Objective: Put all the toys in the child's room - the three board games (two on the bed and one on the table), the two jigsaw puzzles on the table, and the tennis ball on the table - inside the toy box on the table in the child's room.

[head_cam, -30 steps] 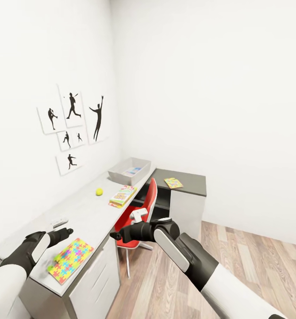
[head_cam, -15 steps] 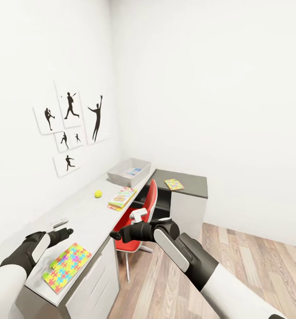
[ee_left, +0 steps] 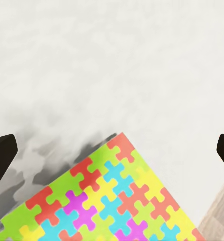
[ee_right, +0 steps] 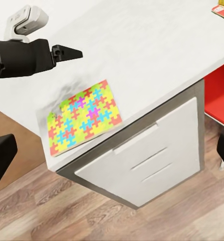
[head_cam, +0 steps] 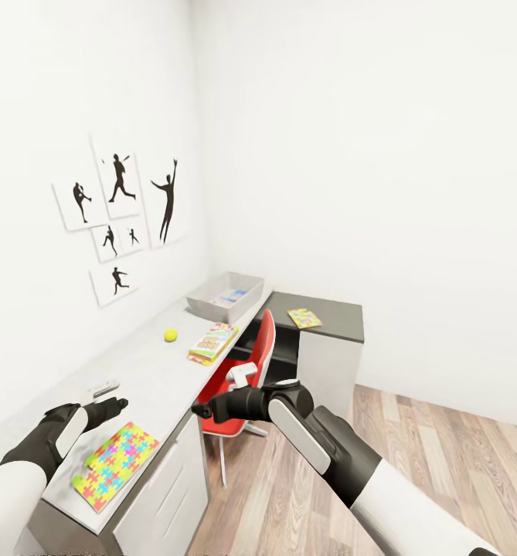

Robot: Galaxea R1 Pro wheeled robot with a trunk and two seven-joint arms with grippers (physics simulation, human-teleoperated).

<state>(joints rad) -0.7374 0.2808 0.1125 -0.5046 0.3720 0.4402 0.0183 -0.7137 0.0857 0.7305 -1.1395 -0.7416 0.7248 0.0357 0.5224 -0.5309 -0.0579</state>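
Looking down from my head, my left gripper (head_cam: pixel 117 402) hovers over the table (head_cam: pixel 146 371) beside a jigsaw puzzle (head_cam: pixel 115 466); the tennis ball (head_cam: pixel 170 334), a board game (head_cam: pixel 212 342) and the toy box (head_cam: pixel 226 296) lie farther along. A second puzzle (head_cam: pixel 304 317) sits on the dark desk (head_cam: pixel 331 318). My right gripper (head_cam: pixel 200 410) hangs off the table's edge.

Left wrist: my fingers (ee_left: pixel 1 155) are spread wide above the puzzle (ee_left: pixel 104 198).

Right wrist: fingers (ee_right: pixel 0 158) parted too — puzzle (ee_right: pixel 84 116) below.

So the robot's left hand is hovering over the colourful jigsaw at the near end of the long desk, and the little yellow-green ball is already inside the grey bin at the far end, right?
Not quite. The ball lies on the desk, short of the bin, as the head view shows. The rest holds: the left hand hovers over the jigsaw.
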